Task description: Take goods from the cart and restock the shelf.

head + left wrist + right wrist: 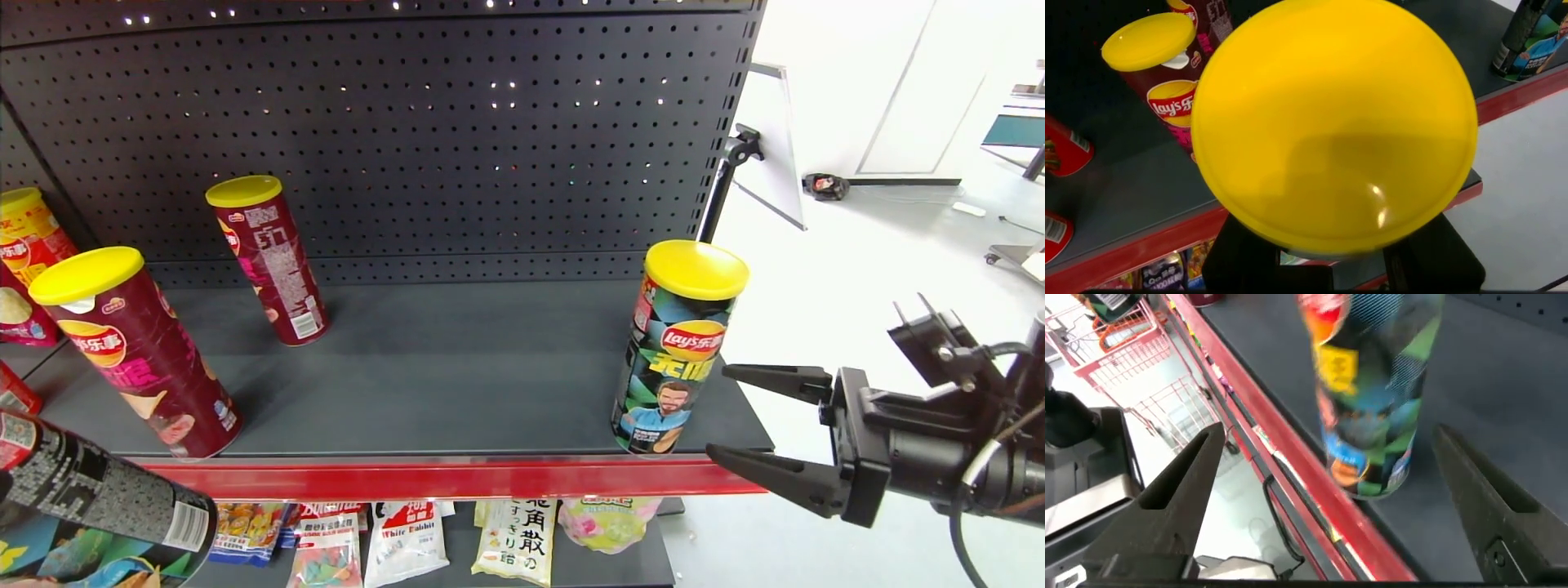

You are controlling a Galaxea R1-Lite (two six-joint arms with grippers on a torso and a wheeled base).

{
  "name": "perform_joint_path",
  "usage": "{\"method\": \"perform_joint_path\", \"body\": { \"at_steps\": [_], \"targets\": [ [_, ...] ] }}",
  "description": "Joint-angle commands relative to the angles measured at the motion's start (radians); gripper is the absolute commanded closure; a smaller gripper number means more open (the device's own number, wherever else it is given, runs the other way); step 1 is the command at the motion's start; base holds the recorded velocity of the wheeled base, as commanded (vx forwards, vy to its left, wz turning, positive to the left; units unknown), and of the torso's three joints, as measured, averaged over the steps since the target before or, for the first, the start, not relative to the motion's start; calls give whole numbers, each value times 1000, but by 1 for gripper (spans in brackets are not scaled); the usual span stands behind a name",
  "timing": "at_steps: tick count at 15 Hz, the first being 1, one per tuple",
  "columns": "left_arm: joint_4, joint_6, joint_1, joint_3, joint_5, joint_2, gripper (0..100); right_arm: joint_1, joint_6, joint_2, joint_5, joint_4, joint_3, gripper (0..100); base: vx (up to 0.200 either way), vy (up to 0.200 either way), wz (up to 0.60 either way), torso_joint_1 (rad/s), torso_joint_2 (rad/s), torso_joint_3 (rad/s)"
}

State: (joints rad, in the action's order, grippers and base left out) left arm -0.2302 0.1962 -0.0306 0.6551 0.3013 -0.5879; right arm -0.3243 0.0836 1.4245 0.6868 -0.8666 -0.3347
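Observation:
A green-and-blue chip can (676,351) with a yellow lid stands upright at the right front corner of the dark shelf deck (457,367). My right gripper (717,411) hangs open just right of it, fingertips close to the can without touching; this can (1372,400) also stands beyond the right gripper (1327,433). My left gripper (1343,265) is shut on a black chip can (106,490), held tilted below the shelf's left front edge, with its yellow lid (1335,122) facing the wrist camera. Two maroon cans (135,351) (269,261) stand on the shelf's left half.
More red and yellow cans (24,245) crowd the far left. Snack bags (408,539) lie on the level below the red shelf lip (457,478). A red wire cart (1118,351) stands behind on the floor. A white board (771,147) juts out at the shelf's right end.

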Motion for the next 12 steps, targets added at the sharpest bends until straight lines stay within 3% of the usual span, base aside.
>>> {"method": "perform_joint_path", "body": {
  "at_steps": [1,3,6,8,9,10,11,12],
  "targets": [
    [0,0,0,5,1,-7,100,10,1,-108,-1,1,77,0,0,0,0,0,0,0],
    [2,0,0,40,2,-40,100,48,5,-197,-52,3,161,0,0,0,0,0,0,0],
    [2,0,0,104,16,-121,100,142,-38,-409,-380,17,223,0,0,0,0,0,0,0],
    [9,5,-2,113,29,-152,100,159,-44,-532,-593,35,233,0,0,0,0,0,0,0],
    [17,5,-2,110,39,-161,100,162,-44,-605,-713,97,215,0,0,0,0,0,0,0],
    [20,3,-2,110,42,-164,100,163,-42,-639,-759,139,204,0,0,0,0,0,0,0],
    [22,3,-2,112,53,-173,100,165,-33,-762,-849,317,158,0,0,0,0,0,0,0],
    [22,3,-2,110,71,-182,100,165,-16,-846,-868,462,120,0,0,0,0,0,0,0]
  ]
}}
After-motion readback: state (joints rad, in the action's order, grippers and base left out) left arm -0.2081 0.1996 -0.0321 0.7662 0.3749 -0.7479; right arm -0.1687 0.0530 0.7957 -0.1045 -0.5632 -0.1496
